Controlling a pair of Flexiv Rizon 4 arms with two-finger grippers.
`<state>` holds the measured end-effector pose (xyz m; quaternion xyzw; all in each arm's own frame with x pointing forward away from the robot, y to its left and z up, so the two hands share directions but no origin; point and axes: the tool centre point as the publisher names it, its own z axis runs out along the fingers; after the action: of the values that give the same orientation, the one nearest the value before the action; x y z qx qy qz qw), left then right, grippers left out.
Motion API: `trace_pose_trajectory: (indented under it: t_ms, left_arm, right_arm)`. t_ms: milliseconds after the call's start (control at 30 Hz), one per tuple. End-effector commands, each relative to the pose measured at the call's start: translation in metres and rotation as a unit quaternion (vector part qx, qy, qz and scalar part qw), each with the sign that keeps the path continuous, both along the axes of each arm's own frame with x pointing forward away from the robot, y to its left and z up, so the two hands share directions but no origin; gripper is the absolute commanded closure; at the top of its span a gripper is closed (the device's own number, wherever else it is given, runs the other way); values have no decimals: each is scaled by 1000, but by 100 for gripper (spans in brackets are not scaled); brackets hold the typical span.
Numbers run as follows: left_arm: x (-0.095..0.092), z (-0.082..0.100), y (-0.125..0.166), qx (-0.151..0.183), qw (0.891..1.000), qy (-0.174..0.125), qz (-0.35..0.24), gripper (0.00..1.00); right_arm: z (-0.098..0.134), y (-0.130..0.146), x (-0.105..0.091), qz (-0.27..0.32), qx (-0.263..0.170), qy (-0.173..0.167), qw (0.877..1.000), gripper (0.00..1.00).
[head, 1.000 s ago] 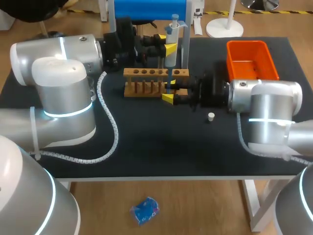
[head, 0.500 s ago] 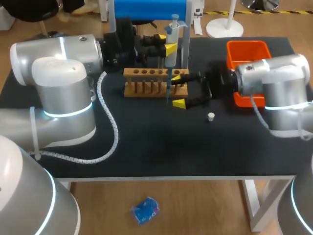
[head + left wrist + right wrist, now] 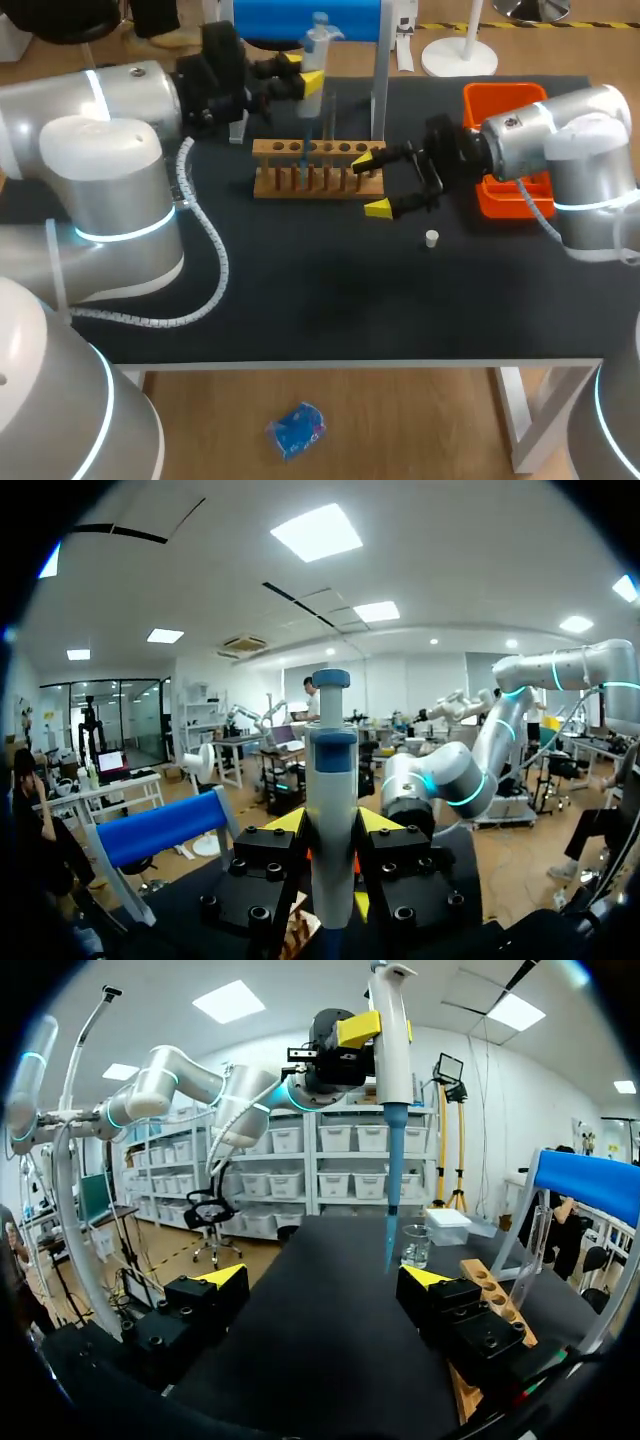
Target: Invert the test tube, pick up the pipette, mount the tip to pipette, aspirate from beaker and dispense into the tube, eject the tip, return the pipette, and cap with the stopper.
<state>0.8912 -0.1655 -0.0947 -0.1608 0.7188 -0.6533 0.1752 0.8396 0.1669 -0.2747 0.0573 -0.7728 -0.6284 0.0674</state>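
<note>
Your left gripper (image 3: 302, 72) clamps the pipette (image 3: 316, 50) upright, tip pointing straight down near the rack, while your right gripper (image 3: 373, 184) hangs open at the rack's right end.

The head camera sits high at the back, looking down on the whole table (image 3: 330, 300). The left wrist camera looks out along the left gripper (image 3: 332, 825), so near that the pipette (image 3: 331, 780) clamped between its fingers fills the middle. The right wrist camera lies low over the table, facing along the spread right gripper (image 3: 325, 1278); ahead of it and higher hangs that same pipette, the rack (image 3: 497, 1295) beside one finger. All three views share the pipette.
</note>
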Motion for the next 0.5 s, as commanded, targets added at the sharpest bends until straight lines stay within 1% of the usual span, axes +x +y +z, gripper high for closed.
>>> trace_pose_trajectory:
  t_ms: [33, 133, 500]
  left_arm:
    - [-17, 2, 36, -7, 1000, -12, 28, 100]
    - [-16, 2, 48, -18, 999, -11, 42, 100]
    - [-16, 2, 48, -18, 999, -11, 42, 100]
  right_arm:
    - [0, 0, 2, 4, 0, 1, 1000, 0]
    - [0, 0, 2, 4, 0, 1, 1000, 0]
    - [0, 0, 2, 4, 0, 1, 1000, 0]
